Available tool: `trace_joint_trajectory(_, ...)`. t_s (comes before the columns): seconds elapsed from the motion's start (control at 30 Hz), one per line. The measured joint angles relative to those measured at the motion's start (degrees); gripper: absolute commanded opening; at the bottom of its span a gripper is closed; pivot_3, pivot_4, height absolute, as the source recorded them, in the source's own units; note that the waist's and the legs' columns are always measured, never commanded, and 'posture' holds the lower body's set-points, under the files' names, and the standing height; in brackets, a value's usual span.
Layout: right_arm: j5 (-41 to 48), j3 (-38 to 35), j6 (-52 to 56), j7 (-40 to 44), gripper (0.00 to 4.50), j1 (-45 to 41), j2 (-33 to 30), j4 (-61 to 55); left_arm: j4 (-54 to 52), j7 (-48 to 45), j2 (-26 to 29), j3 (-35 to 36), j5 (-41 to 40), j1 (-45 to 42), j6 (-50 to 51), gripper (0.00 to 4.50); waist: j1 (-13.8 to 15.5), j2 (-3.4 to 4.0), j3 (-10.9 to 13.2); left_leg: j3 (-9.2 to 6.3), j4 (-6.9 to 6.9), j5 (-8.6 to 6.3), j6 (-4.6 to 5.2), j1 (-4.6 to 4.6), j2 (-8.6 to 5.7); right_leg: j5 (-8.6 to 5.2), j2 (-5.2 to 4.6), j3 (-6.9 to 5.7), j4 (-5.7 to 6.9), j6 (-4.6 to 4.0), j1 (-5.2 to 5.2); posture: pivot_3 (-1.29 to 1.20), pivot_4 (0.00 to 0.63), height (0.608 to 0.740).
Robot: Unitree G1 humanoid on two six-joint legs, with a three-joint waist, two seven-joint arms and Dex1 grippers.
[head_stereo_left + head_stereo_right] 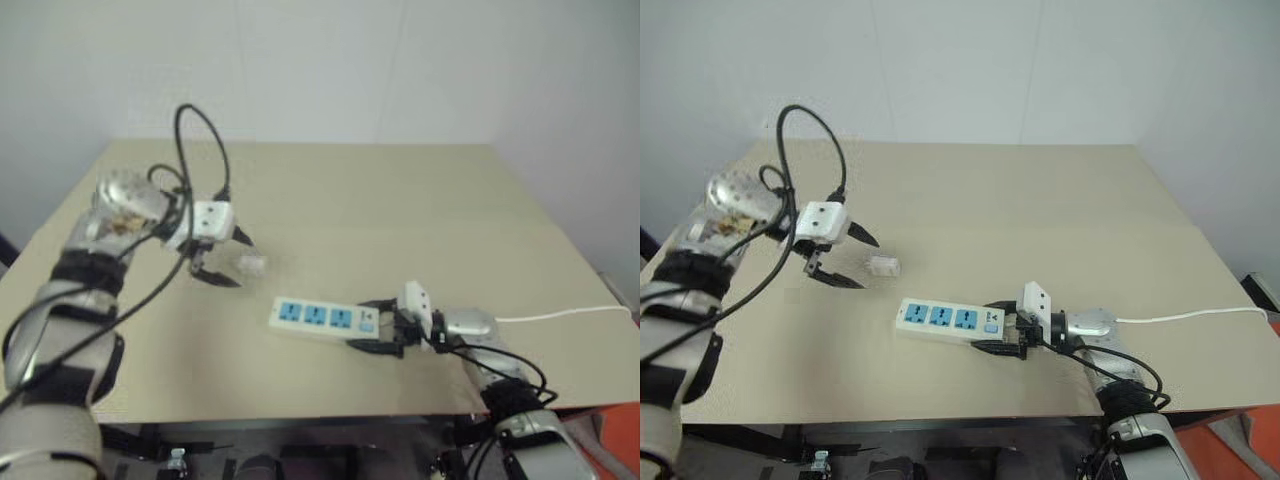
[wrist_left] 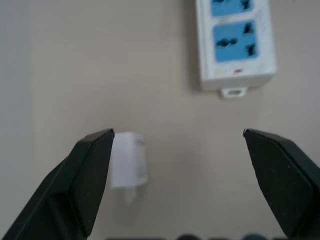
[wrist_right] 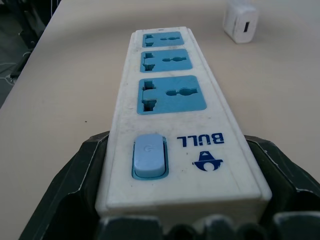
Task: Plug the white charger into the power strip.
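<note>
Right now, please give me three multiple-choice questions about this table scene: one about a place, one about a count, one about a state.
1. Where is the white charger?
A. in a socket
B. on the table, apart from the power strip
C. on top of the strip

2. How many blue sockets has the strip?
A. two
B. three
C. five

3. How is the right gripper?
A. closed around the strip's switch end
B. wide open above the charger
C. holding the charger

Key: 1 B, it lies alone near the open left gripper; 2 B, three blue faces in a row; 3 A, its fingers flank the strip.
</note>
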Motion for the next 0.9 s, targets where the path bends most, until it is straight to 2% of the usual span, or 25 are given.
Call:
trace_joint_trajectory(0.2, -0.1, 0.7, 1.3, -0.7, 3.44, 0.5, 0.6, -1.5, 11.6, 4.0, -9.0, -5.3, 11.6, -10.9, 2.9, 4.5, 0.0, -0.02, 0.0, -0.02, 0.02, -0.03, 0.05, -0.21, -0.02, 0.0, -0.02, -0.01, -0.06, 0.05, -0.14, 0.0, 0.15, 0.74)
trace_joint_trajectory(0.43, -0.6, 1.1, 2.5, -2.8, 3.44, 2.2, 0.7, -4.3, 19.0, 4.8, -17.9, -7.7, 18.4, -19.4, 18.2, 4.5, -0.3, -0.03, 0.0, -0.13, 0.02, -0.03, 0.05, -0.35, -0.03, -0.03, -0.01, -0.02, -0.06, 0.1, -0.27, 0.0, 0.15, 0.74)
trace_joint_trajectory(0.63, -0.8, 1.6, 4.0, -4.5, 3.44, 3.3, 0.5, -6.4, 22.3, 4.8, -20.4, -9.5, 22.7, -20.2, 18.4, 4.5, -0.5, -0.05, 0.0, -0.19, 0.03, -0.03, 0.05, -0.32, -0.03, -0.03, -0.01, 0.0, 0.05, 0.1, -0.29, 0.0, 0.15, 0.74)
trace_joint_trajectory(0.9, -1.0, 1.6, 5.2, -7.0, 3.44, 6.1, -0.3, -10.3, 25.5, 9.3, -21.8, -11.2, 27.7, -20.2, 18.1, 4.5, -0.1, -0.06, 0.0, -0.31, 0.1, -0.03, 0.05, -0.34, -0.09, -0.02, -0.05, -0.02, 0.09, 0.1, -0.27, 0.0, 0.15, 0.74)
